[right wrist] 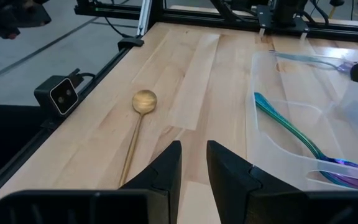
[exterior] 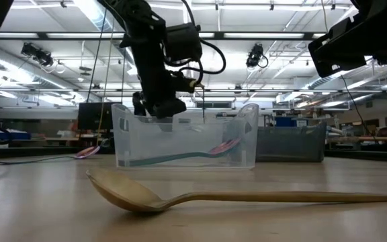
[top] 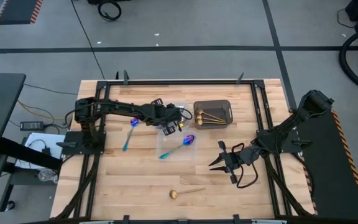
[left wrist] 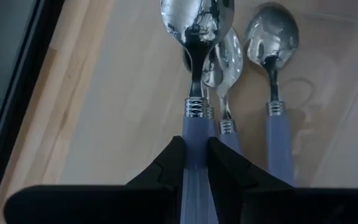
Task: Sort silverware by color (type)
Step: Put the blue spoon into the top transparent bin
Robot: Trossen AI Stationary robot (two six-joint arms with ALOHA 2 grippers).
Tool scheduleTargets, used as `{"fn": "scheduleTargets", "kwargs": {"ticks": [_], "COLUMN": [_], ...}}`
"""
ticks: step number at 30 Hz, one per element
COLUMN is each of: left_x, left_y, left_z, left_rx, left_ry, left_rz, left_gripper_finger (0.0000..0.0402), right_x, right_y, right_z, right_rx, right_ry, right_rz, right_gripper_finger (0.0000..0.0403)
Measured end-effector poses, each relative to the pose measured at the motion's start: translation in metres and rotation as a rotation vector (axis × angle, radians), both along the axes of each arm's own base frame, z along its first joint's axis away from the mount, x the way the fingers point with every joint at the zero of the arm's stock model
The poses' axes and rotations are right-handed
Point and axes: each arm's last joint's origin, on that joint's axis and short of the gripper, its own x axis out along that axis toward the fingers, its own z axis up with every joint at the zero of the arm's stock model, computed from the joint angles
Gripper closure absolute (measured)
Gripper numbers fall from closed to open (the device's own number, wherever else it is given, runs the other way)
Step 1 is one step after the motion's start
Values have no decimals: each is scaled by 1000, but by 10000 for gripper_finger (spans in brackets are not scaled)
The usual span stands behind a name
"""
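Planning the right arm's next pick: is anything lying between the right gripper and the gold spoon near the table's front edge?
No. In the high view only bare wood separates the right gripper from the gold spoon; the right wrist view shows the same.

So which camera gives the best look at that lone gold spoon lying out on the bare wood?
The low view: the gold spoon fills the foreground, bowl and whole handle side-on. The right wrist view shows it entire but smaller, beyond the right end effector. The high view shows it tiny. The left wrist view misses it.
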Motion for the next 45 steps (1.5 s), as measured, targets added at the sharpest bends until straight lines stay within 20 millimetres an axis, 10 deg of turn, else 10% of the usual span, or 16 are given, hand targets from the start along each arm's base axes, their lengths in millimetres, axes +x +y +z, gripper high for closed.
{"fn": "scheduleTargets", "kwargs": {"ticks": [37, 45], "left_x": [6, 6], "left_y": [18, 12], "left_z": [-29, -30], "left_rx": [-136, -143], "left_ry": [5, 7], "left_rz": [19, 14], "left_gripper_finger": [339, 278], "right_x": [0, 0], "right_y": [1, 1], "right_z": [0, 1], "right_rx": [10, 10], "right_ry": [-1, -1], "right_rz": [17, 17], "right_gripper_finger": [316, 316]}}
